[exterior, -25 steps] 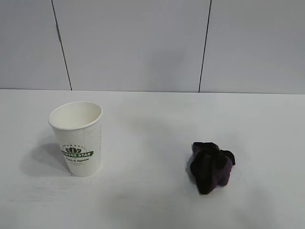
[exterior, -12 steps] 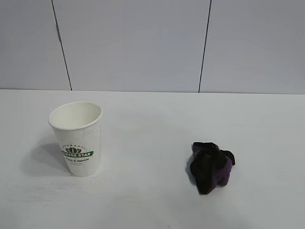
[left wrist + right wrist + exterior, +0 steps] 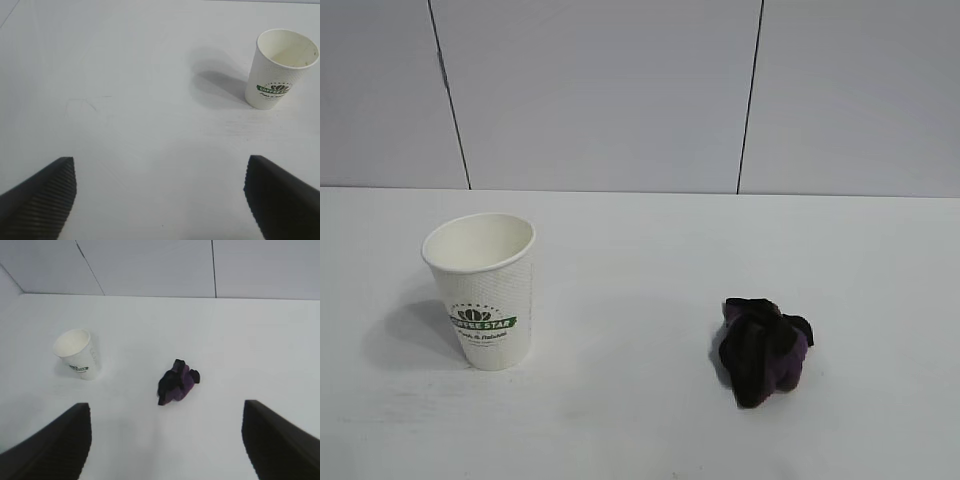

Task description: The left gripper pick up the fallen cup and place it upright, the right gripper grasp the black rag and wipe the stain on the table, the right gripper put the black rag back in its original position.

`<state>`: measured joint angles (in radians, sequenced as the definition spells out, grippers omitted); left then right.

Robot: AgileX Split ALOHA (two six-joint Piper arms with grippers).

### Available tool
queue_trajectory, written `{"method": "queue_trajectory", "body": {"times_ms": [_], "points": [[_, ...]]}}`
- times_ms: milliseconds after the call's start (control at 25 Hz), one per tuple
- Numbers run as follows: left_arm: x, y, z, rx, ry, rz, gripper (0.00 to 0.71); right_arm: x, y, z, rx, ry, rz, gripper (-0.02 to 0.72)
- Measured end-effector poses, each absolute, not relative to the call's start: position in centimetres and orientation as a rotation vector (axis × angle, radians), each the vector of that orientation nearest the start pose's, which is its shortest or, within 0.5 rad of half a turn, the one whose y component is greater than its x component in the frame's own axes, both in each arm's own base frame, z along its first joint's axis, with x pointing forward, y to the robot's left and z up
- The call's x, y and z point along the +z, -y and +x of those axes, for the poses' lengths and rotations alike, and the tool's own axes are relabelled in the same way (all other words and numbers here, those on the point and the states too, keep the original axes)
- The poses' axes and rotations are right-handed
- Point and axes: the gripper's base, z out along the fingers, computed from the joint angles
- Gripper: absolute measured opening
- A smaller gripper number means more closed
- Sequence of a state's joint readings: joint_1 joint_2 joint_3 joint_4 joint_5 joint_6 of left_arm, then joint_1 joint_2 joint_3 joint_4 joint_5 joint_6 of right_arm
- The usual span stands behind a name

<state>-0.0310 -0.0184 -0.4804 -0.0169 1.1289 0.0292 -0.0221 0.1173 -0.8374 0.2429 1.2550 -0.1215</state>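
The only legible print is on the cup (image 3: 483, 289), standing upright toward the table's (image 3: 640, 230) left edge. A green banner across its white side reads "COFFEE STAR", with a small coffee-bean logo above it. Under the banner runs a finer line of script, too small to read. The same banner shows on the cup in both wrist views (image 3: 281, 68) (image 3: 77, 354).

Light was even and bright over the white table (image 3: 640, 250); the cup (image 3: 485, 290) threw a soft shadow toward the table's left edge.
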Motion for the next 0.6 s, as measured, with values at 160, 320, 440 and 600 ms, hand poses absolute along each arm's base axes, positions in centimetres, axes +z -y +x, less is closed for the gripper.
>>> {"method": "queue_trajectory", "body": {"times_ms": [160, 320, 440, 600], "points": [[26.6, 0.1, -0.8, -0.022, -2.113, 0.065, 0.658, 31.7, -1.4, -3.8, 0.088, -2.016, -0.144, 0.566], [26.6, 0.1, -0.8, -0.022, -2.113, 0.065, 0.658, 29.3, -1.1, -2.6, 0.052, -2.054, -0.130, 0.566], [26.6, 0.1, -0.8, -0.022, -2.113, 0.065, 0.658, 27.9, -0.9, -1.5, 0.041, -2.069, -0.123, 0.566], [26.6, 0.1, -0.8, -0.022, -2.113, 0.065, 0.658, 26.7, -0.8, -0.7, 0.029, -2.090, -0.117, 0.566]]}}
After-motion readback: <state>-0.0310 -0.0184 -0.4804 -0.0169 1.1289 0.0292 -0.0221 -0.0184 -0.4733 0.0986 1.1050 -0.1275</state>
